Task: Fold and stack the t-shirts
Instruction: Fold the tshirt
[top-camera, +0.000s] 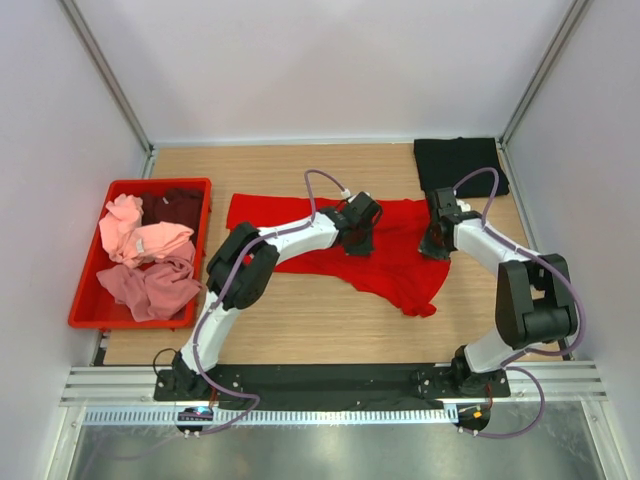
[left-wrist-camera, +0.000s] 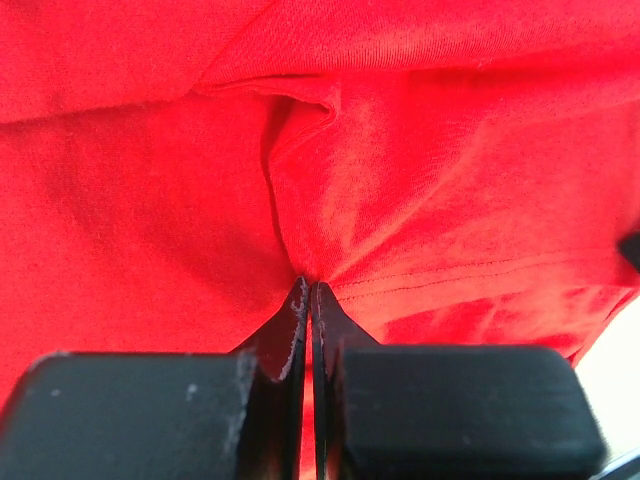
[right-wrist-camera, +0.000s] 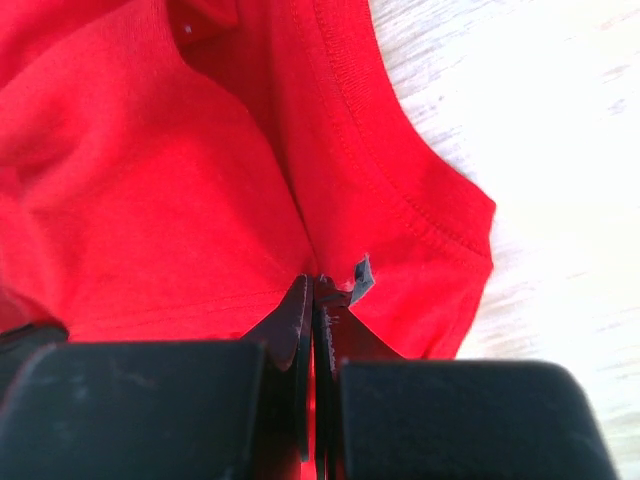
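Note:
A bright red t-shirt (top-camera: 400, 262) lies spread across the middle of the wooden table. My left gripper (top-camera: 358, 243) is shut on a pinch of its cloth near the middle; in the left wrist view the red cloth (left-wrist-camera: 400, 200) bunches into the closed tips (left-wrist-camera: 310, 287). My right gripper (top-camera: 434, 245) is shut on the shirt's right edge, and the right wrist view shows a hemmed corner of the red t-shirt (right-wrist-camera: 420, 210) pinched at the tips (right-wrist-camera: 315, 282). A folded black t-shirt (top-camera: 458, 164) lies at the back right. Pink, rose and maroon t-shirts (top-camera: 150, 262) fill the crate.
A red plastic crate (top-camera: 85, 300) stands at the left of the table. Grey walls close in the left, back and right. A black and metal rail (top-camera: 330, 385) runs along the near edge by the arm bases.

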